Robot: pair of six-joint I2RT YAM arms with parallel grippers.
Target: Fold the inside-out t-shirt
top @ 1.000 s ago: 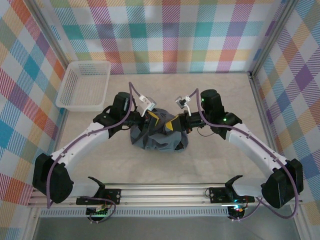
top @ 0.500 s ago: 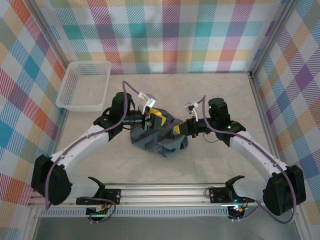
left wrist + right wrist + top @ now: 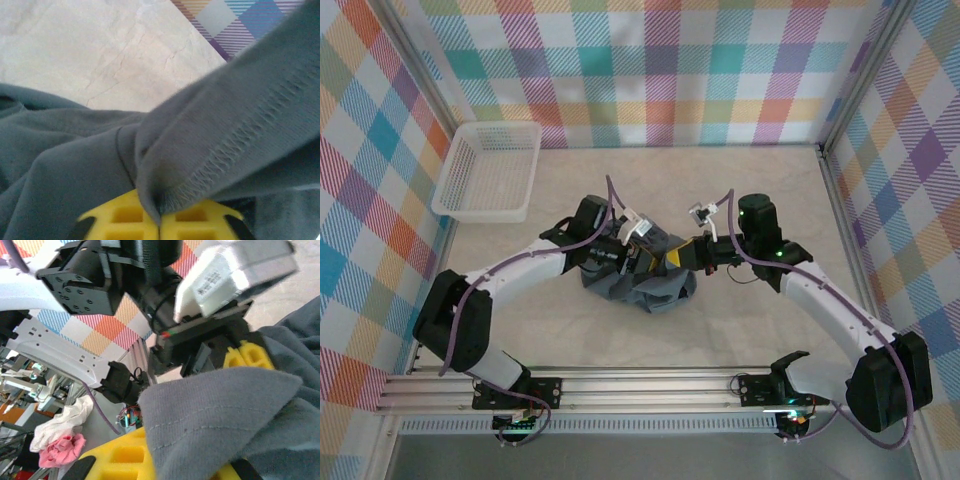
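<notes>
Top external view: the inside-out t-shirt lies bunched in a low heap at the middle of the table, slightly longer left to right. Both claws meet over its middle, almost touching each other, and the cloth lies both beyond them and on their near side, toward the arm bases. The left claw is pressed together on a stitched hem. The right claw pinches a fold of the same soft, matte slate-grey knit. Treat neither arm as nearer. Expect the limp fabric to drape and sag, and judge that you must draw the claws apart to open it.
</notes>
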